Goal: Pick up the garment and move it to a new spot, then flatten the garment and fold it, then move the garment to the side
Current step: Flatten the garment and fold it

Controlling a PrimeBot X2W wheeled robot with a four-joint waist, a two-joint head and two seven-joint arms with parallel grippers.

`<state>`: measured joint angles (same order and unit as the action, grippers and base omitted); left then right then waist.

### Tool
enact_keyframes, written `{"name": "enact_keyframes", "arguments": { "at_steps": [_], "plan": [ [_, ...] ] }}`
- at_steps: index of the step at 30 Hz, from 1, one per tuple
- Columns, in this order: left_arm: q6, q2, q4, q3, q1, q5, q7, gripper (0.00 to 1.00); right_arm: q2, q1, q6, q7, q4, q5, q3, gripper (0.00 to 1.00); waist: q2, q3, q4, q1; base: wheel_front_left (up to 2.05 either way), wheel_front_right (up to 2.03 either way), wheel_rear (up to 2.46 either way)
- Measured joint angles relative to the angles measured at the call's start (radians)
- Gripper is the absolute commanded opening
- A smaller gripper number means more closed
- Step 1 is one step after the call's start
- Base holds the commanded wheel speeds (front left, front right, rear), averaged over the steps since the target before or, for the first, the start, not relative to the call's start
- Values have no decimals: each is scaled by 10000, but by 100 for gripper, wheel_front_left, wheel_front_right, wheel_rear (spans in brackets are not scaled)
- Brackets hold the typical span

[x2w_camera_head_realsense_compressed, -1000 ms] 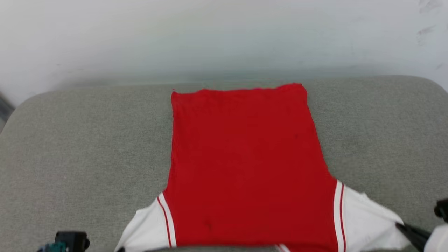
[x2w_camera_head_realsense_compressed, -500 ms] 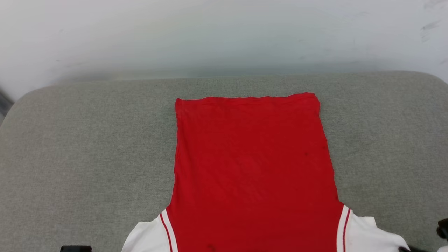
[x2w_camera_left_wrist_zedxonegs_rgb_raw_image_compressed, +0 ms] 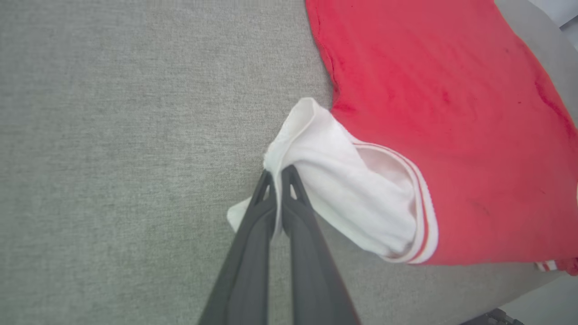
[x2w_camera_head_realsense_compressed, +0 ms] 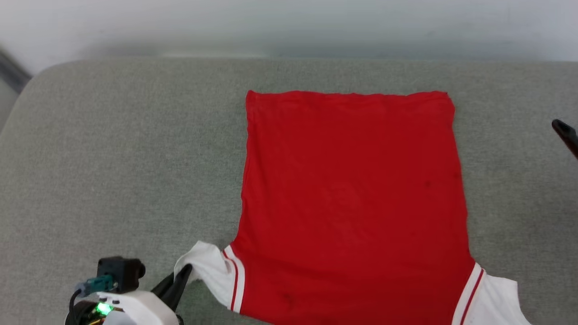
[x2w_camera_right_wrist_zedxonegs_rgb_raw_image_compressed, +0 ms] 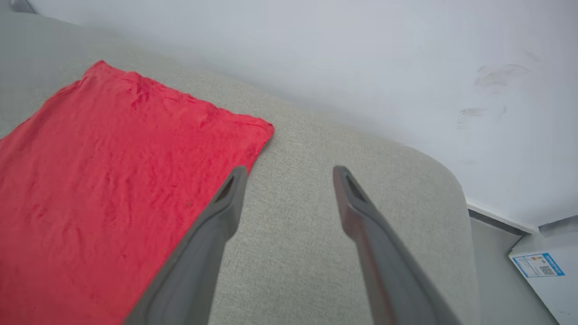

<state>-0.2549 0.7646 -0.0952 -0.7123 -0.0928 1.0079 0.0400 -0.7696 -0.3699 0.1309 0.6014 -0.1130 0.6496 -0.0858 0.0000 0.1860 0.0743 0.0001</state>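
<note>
The garment lies flat on the grey cushion, plain red side up, hem toward the wall. No letters or number show. My left gripper is shut on the edge of the garment's white left sleeve, which bunches up at the fingertips. The left wrist view shows that pinch closely: gripper, sleeve. The white right sleeve lies loose at the near right. My right gripper is open and holds nothing, above bare cushion just right of the garment. One of its fingers shows at the right edge.
The grey cushion has rounded far corners and bare fabric on both sides of the garment. A pale wall rises behind it. Beyond the cushion's right end are floor and a white box with a blue label.
The head camera has shifted. My right gripper has opened, let go of the right sleeve and moved up along the garment's right side. The left gripper keeps its hold on the left sleeve.
</note>
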Motion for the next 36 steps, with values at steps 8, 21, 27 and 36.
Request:
{"name": "enact_keyframes", "arguments": {
  "at_steps": [8,21,27,36],
  "plan": [
    [276,-556,90,-157,-1413,-709,58,0,-362,-4010,0,3854,1726,182,-1806,100,0,1433,655,1,0,0,0],
    [704,-1453,274,-305,-2871,-1361,477,0,639,-7033,0,5565,4660,-882,-2527,100,0,3855,1880,1,0,0,0],
    [736,-1565,337,-316,-3039,-1429,602,0,673,-6783,-4,5229,5200,-675,-2798,100,0,4214,2065,0,0,0,0],
    [788,-1630,631,-345,-3062,-1423,681,0,734,-6804,4,4274,5304,-61,-3080,0,0,3967,1948,-1,0,0,0]
  ]
}}
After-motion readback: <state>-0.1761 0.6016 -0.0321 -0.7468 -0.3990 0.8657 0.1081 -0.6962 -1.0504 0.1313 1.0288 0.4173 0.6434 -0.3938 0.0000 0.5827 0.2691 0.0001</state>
